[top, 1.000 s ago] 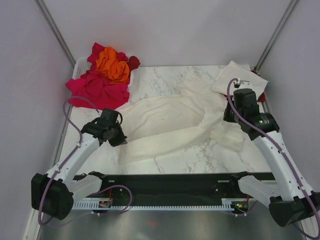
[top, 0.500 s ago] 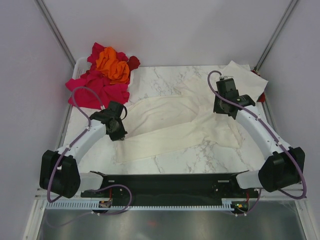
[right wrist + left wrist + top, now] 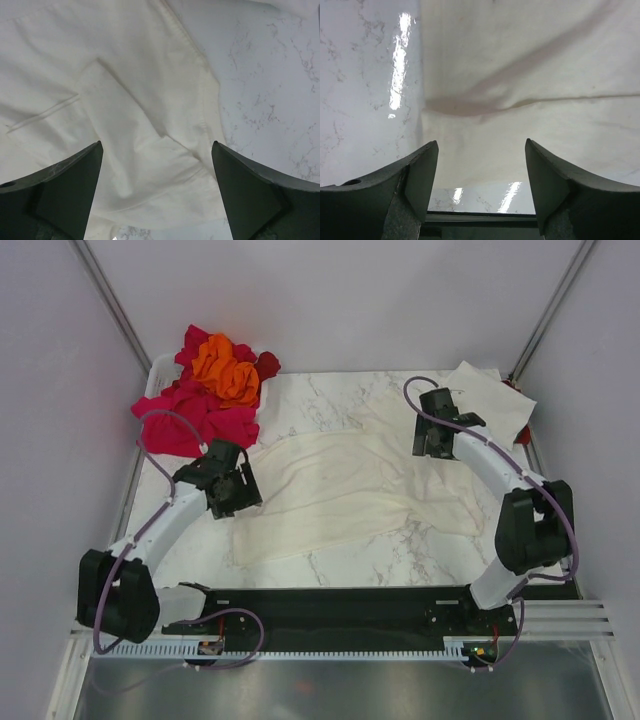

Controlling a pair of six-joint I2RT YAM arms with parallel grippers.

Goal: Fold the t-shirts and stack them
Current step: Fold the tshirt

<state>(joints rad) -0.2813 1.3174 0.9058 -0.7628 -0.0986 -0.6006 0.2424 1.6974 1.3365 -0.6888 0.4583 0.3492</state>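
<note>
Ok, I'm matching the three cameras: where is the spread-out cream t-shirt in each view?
Top external: cream t-shirt in the picture's centre.
Left wrist: cream t-shirt upper right and centre.
Right wrist: cream t-shirt left and centre.
Shared landmark: marble tabletop beside it.

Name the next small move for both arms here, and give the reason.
Probably lower both arms and pinch the cream cotton t-shirt: the left fingers and right fingers hang open above it, holding nothing, and it lies spread unfolded on the marble table.
</note>
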